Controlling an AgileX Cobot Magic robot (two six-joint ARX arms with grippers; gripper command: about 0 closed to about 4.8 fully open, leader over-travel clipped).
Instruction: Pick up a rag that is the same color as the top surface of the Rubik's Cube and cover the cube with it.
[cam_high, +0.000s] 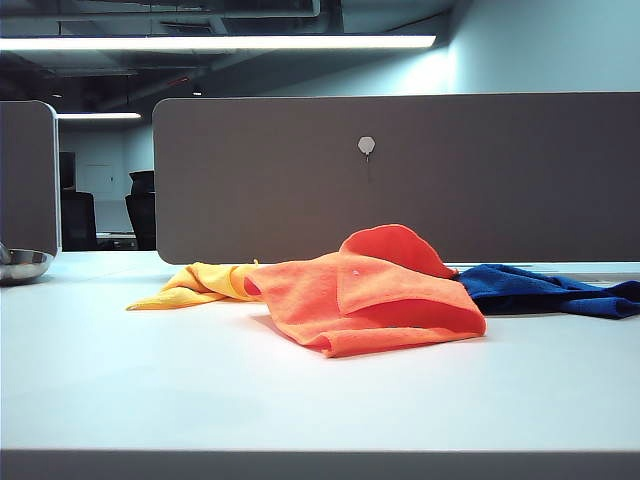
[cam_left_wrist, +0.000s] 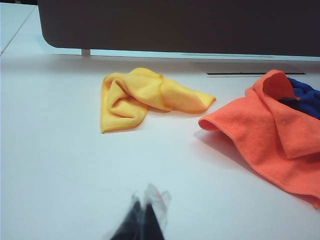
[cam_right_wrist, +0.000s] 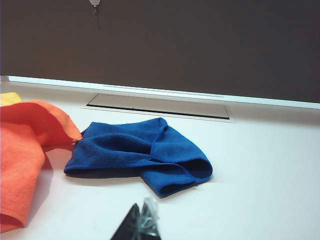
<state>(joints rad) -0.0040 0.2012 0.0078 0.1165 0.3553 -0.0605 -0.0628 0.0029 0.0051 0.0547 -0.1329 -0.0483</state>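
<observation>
rag, humped on the white table between yellow cloth and blue cloth, lies before the grey partition; no cube shows. left gripper and right gripper, blurred at their views' edges, look pressed together, empty, short of the rag.

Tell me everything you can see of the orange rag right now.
The orange rag is the biggest cloth, fuzzy microfibre with a stitched hem. It lies mounded mid-table, a folded flap raised at the back. Its edge overlaps the yellow cloth in the exterior view, with the blue cloth close alongside. No cube shows. Neither the left gripper nor right gripper touches it.
</observation>
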